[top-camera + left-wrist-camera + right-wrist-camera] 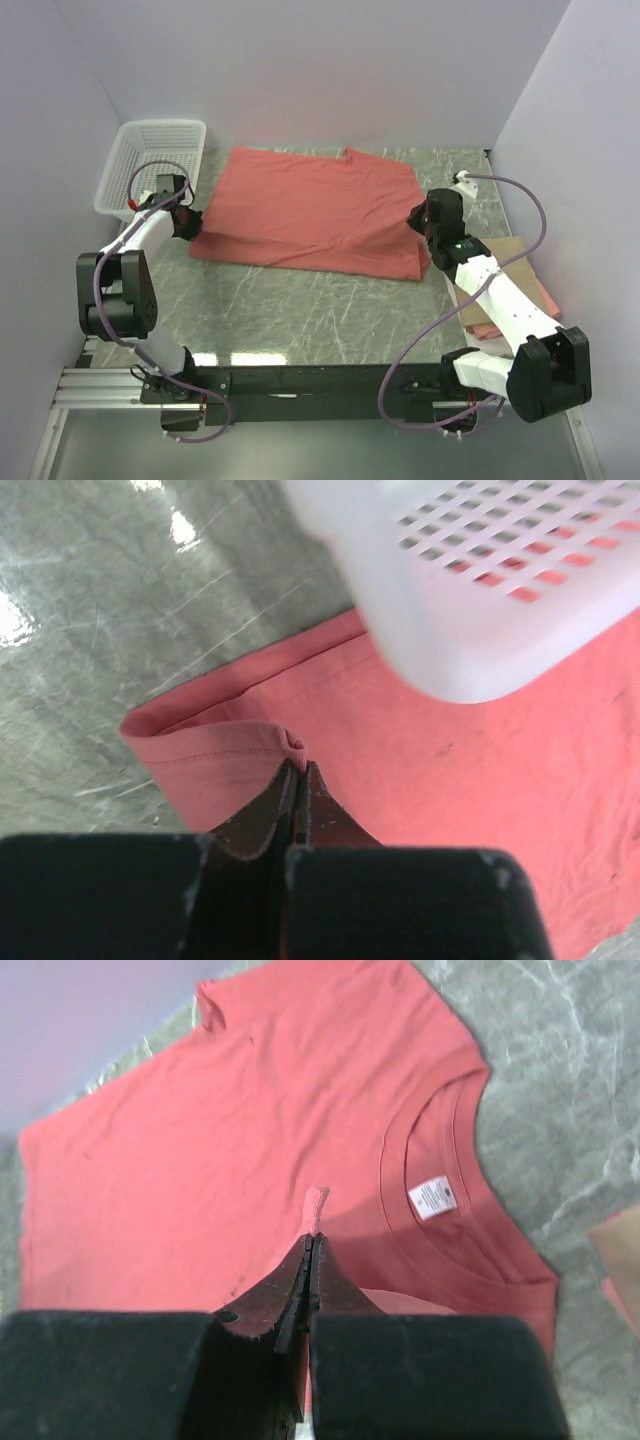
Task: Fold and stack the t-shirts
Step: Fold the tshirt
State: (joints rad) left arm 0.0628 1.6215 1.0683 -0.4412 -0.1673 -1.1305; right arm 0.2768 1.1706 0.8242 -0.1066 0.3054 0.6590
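Observation:
The large salmon-red t-shirt (310,210) lies spread across the middle of the table. My left gripper (186,222) is shut on a pinch of its left hem (230,760), which is folded over. My right gripper (422,220) is shut on a pinch of cloth (315,1205) at the shirt's right side, near the collar and its white label (433,1197). Folded tan and pink shirts (520,290) lie stacked at the right, partly under my right arm. A white shirt shows at the bottom of the stack.
A white plastic mesh basket (150,165) stands at the back left, close above my left gripper; it also fills the upper right of the left wrist view (480,590). Walls close the table at left, back and right.

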